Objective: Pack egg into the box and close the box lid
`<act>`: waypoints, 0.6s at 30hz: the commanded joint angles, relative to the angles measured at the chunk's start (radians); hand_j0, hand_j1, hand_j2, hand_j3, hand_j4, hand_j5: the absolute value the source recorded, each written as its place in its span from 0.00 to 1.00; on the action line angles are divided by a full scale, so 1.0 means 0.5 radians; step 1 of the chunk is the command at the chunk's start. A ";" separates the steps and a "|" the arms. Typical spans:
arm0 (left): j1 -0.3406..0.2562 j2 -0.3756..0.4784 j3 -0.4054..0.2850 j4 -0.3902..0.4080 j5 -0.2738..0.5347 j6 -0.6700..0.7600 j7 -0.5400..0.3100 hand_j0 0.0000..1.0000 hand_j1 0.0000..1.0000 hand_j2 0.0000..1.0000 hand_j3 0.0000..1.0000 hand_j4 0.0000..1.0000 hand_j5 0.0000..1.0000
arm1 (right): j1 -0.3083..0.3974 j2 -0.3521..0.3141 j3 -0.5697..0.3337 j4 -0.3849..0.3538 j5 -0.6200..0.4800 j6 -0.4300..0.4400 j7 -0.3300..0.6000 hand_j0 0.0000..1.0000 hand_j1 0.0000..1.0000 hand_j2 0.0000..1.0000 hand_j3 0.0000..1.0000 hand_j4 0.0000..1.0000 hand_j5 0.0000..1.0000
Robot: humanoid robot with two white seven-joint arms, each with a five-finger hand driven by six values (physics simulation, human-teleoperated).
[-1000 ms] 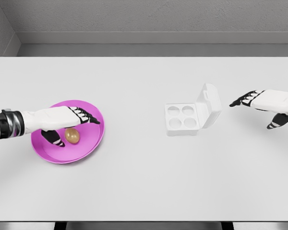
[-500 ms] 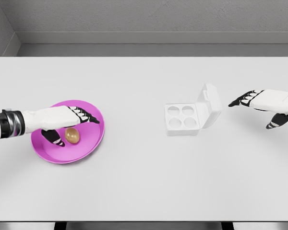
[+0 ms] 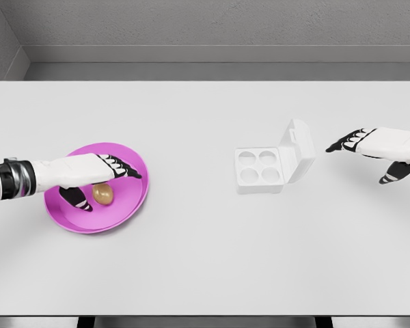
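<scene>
Your left hand, fingers spread, hovers over the egg in the pink plate at nine o'clock; your right hand, fingers relaxed, waits at three o'clock of the open box.

The worktop is plain pale grey, nearly white. The plate is bright magenta-pink, and the egg on it is golden brown. The box is white all over, lid included. Each robot hand, left and right, is white with black fingers banded in white. The wall behind is mottled grey.
</scene>
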 commanded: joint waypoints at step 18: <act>0.006 0.002 0.004 0.025 0.024 -0.004 0.001 0.84 0.84 0.84 0.84 0.84 0.84 | 0.000 -0.021 -0.001 0.007 -0.009 0.004 -0.001 1.00 1.00 1.00 1.00 1.00 1.00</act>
